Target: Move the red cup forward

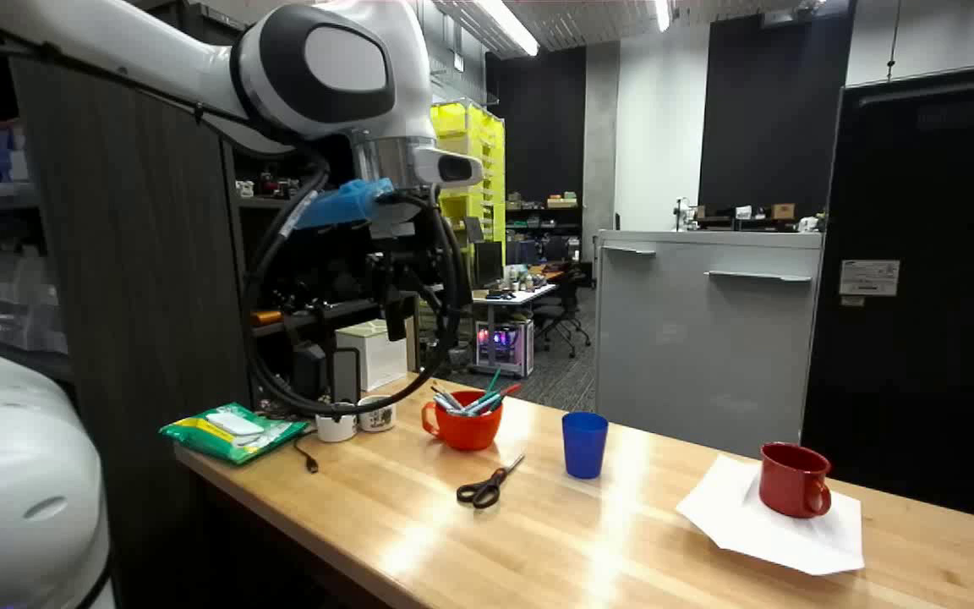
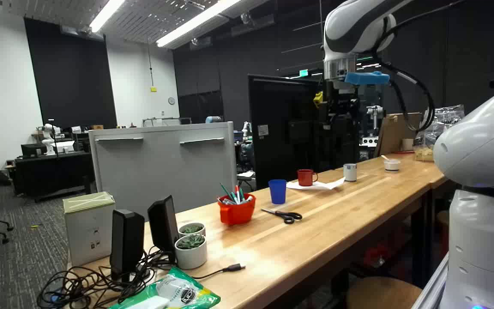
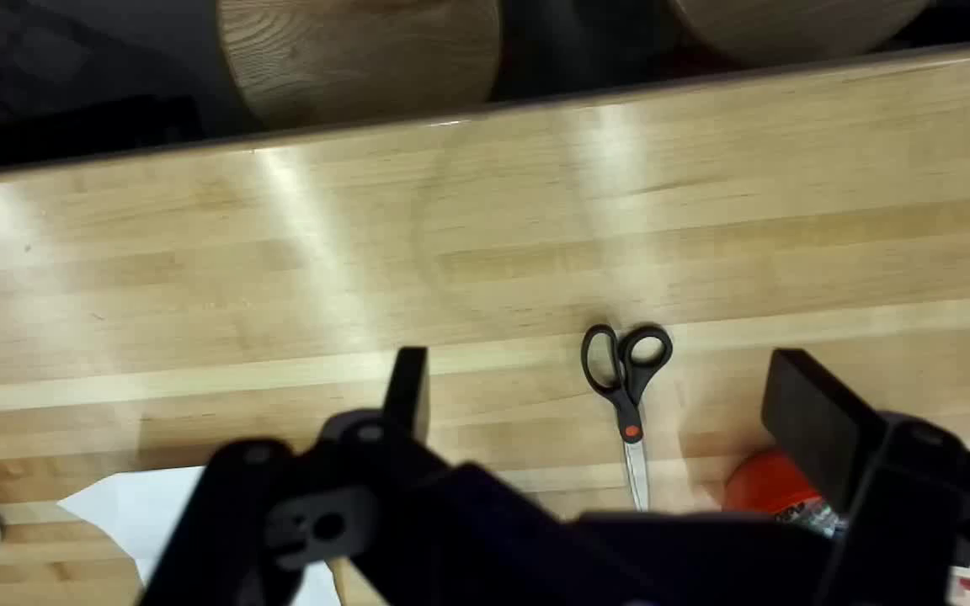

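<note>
The red cup, a wide, squat orange-red cup, stands upright on the wooden table in both exterior views (image 1: 463, 431) (image 2: 238, 212). It holds several pens, and a loop handle shows on its side. In the wrist view the red cup (image 3: 764, 481) is partly hidden behind the right finger. My gripper (image 3: 601, 362) is open with nothing between its fingers. It hangs well above the table in both exterior views (image 1: 394, 317) (image 2: 328, 122), apart from the cup. Black-handled scissors (image 3: 630, 404) lie on the table, seen between the fingers in the wrist view.
A blue tumbler (image 1: 584, 446) stands near the cup. A darker red mug (image 1: 791, 480) rests on white paper (image 1: 728, 516). A white cup (image 2: 350, 172) stands beyond. Two potted succulents (image 2: 191, 255), black speakers (image 2: 128, 240), cables and a green packet (image 1: 229, 440) occupy one table end.
</note>
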